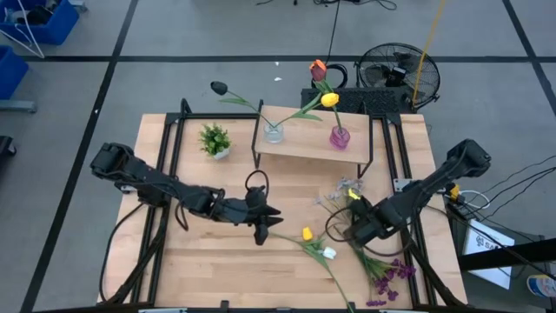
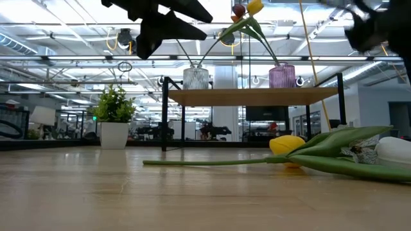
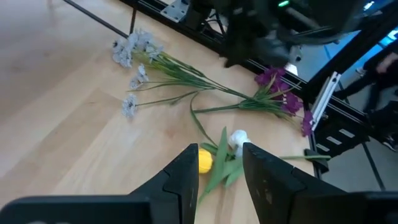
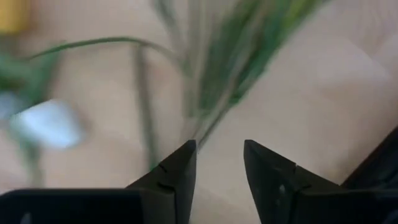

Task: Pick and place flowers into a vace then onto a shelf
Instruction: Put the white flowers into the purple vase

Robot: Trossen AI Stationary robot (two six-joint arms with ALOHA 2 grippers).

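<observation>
Two vases already sit up on the shelf (image 1: 308, 145) with flowers in them, a clear one (image 1: 274, 132) and a purple one (image 1: 339, 136), so what's left is the loose flowers (image 1: 317, 243) lying flat on the bench (image 1: 174, 261). The left jaws (image 3: 219, 177) stand a little apart with nothing between them, hanging above the bench; just ahead of their tips lie a yellow tulip (image 3: 204, 160) and a white tulip (image 3: 238, 139), with a purple spray (image 3: 283, 99) and a pale spray (image 3: 134, 53) further out ahead. The right jaws (image 4: 219, 167) are parted too and empty, down low over a tangle of green stems (image 4: 214, 74) that run straight out from the gap. Honestly the risk I see is the stems: they're thin, they cross each other, and a pinch from either side could catch two at once or drag the neighbours along. Both arms are also close to the same patch, so they could bump if both go in together. Another worry is a long stem swinging into the vases on the way up and tipping one. Hard to make out: the right wrist picture is smeared, so I can't tell which flower those stems belong to, and the level view cuts both grippers off near the top.
</observation>
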